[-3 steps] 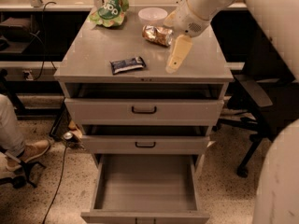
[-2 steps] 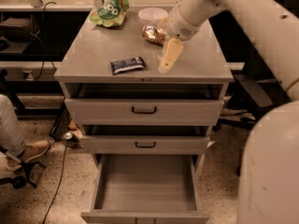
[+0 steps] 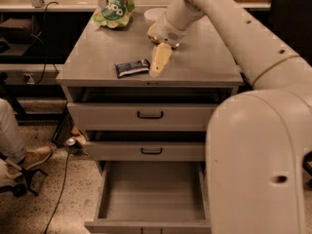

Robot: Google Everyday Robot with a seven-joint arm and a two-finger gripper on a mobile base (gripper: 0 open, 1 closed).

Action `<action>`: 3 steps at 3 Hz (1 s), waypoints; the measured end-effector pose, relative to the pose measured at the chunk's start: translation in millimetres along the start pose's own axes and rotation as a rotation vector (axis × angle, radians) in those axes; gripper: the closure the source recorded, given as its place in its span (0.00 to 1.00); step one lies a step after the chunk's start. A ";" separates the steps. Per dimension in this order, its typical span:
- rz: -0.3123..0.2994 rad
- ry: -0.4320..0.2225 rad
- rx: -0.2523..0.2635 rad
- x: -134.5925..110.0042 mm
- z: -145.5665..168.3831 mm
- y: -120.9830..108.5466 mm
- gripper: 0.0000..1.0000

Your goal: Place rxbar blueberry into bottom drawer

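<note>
Gripper (image 3: pixel 157 68) of a cream-coloured robot arm (image 3: pixel 229 38) points tip-down over the front of a grey cabinet top (image 3: pixel 204 57), just beside the right end of the rxbar blueberry (image 3: pixel 131 68). Whether it touches the bar, and whether it is open or closed, cannot be told from this angle. It holds nothing that can be seen. The bar, in a dark navy wrapper with a pale patch, lies flat on the cabinet top near the front edge, slightly askew. Below, the bottom drawer (image 3: pixel 151 189) stands pulled well out, its wide grey tray bare. The two shallower drawers above it, the top drawer (image 3: pixel 112 116) and the middle drawer (image 3: pixel 117 151), each carry a black handle and sit only a little forward of the cabinet face. At the back of the cabinet top a green chip bag (image 3: pixel 115 11) lies at the left, with a white bowl (image 3: pixel 155 14) to its right, partly hidden by the arm. The robot's rounded pale body (image 3: pixel 253 169) fills the lower right. At the left edge a person's leg (image 3: pixel 7 130) and tan shoe (image 3: pixel 31 157) rest on the speckled floor (image 3: pixel 58 199).
</note>
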State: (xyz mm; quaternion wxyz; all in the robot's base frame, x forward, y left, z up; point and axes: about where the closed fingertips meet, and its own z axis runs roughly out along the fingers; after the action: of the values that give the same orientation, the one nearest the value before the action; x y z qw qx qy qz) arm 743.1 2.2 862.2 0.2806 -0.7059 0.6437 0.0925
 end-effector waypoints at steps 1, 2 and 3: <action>-0.009 0.007 -0.033 -9.6 16.5 -3.4 0.00; -0.026 0.045 -0.059 -19.7 27.3 -3.7 0.00; -0.039 0.088 -0.092 -26.3 37.7 -2.2 0.00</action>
State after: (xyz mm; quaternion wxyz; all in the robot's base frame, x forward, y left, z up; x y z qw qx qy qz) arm 749.8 44.1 844.6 0.2213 -0.7337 0.6368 0.0855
